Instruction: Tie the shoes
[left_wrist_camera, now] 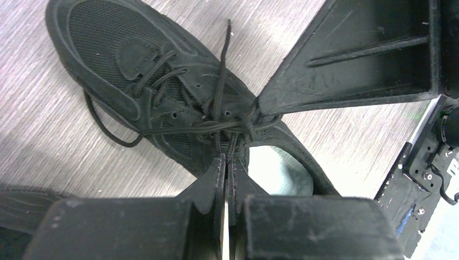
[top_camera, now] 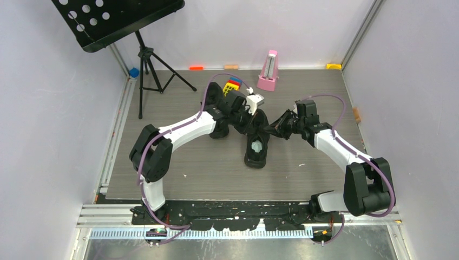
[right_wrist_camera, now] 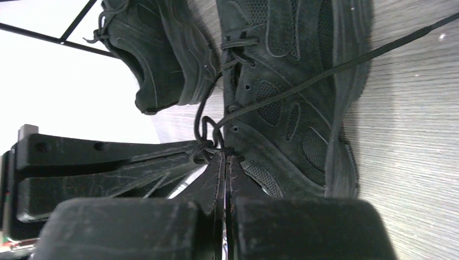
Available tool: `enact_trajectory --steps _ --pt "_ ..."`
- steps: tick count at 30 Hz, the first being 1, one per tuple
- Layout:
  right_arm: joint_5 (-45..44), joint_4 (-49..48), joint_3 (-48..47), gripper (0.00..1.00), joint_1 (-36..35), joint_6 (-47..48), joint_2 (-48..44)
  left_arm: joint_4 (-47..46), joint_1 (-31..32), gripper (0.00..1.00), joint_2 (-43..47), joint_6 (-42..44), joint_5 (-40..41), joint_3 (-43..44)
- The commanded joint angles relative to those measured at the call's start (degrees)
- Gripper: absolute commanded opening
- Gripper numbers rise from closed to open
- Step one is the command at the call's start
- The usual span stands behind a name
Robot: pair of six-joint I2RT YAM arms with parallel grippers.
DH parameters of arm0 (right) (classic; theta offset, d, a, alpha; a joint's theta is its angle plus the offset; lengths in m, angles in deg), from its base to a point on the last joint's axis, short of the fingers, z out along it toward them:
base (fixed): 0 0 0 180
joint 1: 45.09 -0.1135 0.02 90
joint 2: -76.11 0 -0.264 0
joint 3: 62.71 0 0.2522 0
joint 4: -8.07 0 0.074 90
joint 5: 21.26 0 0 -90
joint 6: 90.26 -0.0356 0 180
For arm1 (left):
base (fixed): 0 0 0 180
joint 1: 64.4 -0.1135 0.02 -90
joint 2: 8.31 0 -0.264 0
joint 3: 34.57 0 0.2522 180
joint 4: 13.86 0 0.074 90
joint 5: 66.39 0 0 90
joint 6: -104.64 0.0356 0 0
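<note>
One black shoe (top_camera: 255, 158) lies in the middle of the grey table (top_camera: 178, 162). Its open end faces the arms. The other shoe (right_wrist_camera: 157, 49) lies just beside it. Both grippers meet over the top of the middle shoe, tip to tip. The left gripper (left_wrist_camera: 226, 162) is closed tight and pinches the thin black laces (left_wrist_camera: 216, 127). The right gripper (right_wrist_camera: 225, 160) is closed tight too, and it pinches the laces as well. One lace end (right_wrist_camera: 352, 59) runs straight across the shoe. A pink metronome (top_camera: 269, 70) stands at the back of the table.
</note>
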State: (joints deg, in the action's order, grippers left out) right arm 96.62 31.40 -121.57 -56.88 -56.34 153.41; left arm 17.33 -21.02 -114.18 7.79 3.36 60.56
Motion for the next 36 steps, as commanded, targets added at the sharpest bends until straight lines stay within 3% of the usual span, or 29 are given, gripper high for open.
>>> enact_trajectory --steps 1,17,24,31,36 --pt "-4.04 2.76 -2.27 0.0 0.21 4.18 -0.98 -1.47 -1.8 0.0 0.29 -0.38 0.91 0.03" --pt "-12.46 9.29 -3.41 0.0 0.13 13.01 -0.09 -1.24 -3.2 0.0 -2.25 -1.3 2.86 -1.73" --pt "-19.49 13.3 -4.96 0.0 -2.11 16.62 1.47 3.17 -3.13 0.0 -2.04 -1.24 9.64 -2.85" --pt "-36.61 20.5 -9.5 0.0 -9.64 20.45 5.32 9.18 -1.13 0.0 -3.32 0.07 21.51 -0.93" --pt "-45.08 23.23 -9.85 0.0 -10.71 21.07 8.51 12.47 0.26 0.0 -4.56 -0.97 29.18 0.16"
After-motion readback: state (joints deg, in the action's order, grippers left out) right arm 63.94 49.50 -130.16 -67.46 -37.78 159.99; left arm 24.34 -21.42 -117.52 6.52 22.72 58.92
